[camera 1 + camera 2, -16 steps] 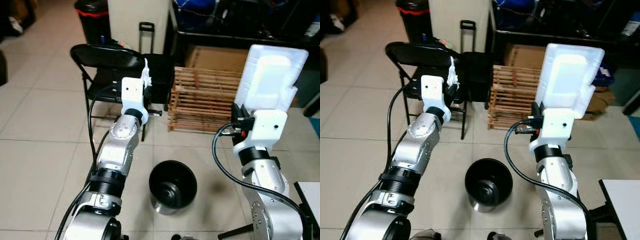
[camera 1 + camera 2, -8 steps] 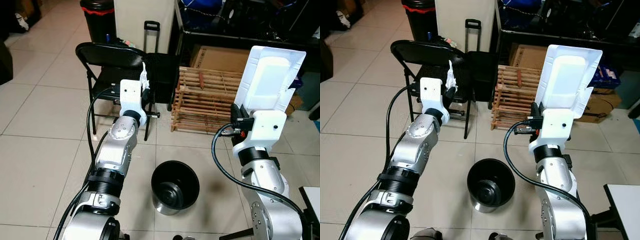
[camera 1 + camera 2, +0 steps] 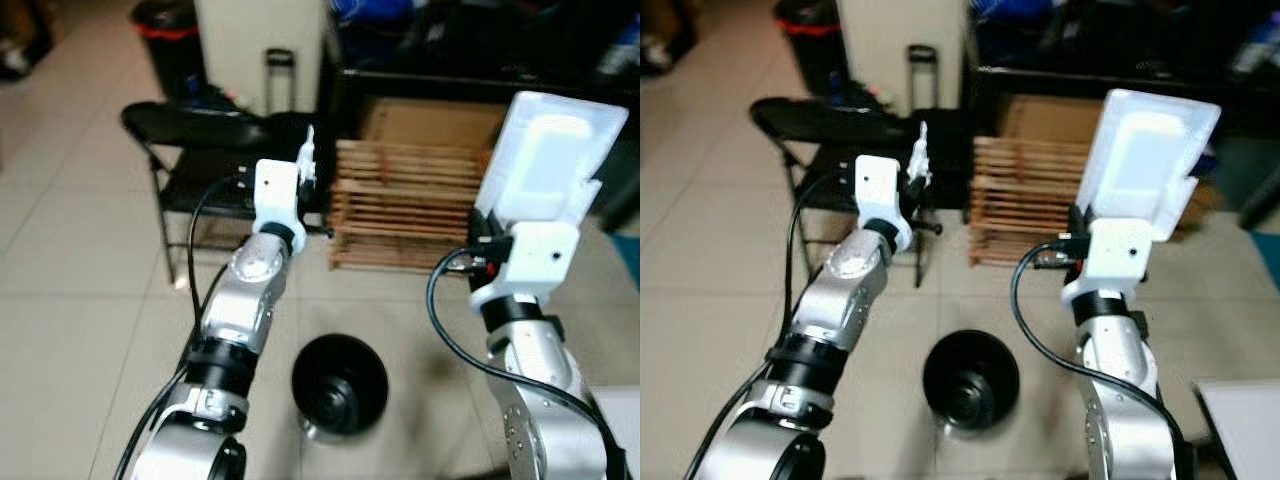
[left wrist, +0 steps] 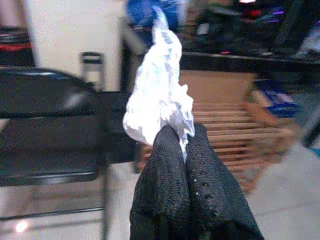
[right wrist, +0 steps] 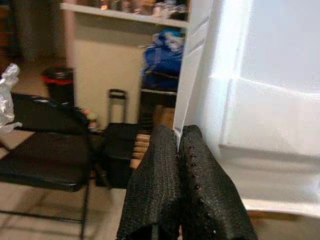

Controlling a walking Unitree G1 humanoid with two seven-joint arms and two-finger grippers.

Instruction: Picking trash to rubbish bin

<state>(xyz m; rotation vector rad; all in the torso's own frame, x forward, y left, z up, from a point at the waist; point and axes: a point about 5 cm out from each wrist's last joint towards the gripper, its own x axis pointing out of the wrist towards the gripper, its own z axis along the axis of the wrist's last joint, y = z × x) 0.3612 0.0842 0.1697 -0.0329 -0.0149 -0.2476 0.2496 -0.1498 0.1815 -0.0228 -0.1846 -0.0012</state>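
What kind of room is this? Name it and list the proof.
Probably a storeroom or workshop corner, tile-floored: a black folding chair, a wooden slatted crate against a cardboard box, cluttered dark shelving behind, and a black bin on the floor.

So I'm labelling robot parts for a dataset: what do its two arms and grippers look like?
Both arms are silver metal in rounded segments with black ribbed joint rings. Each wrist carries a white boxy housing, and a black cable loops beside each forearm. The left gripper and right gripper each have two long black fingers with a dotted, textured surface.
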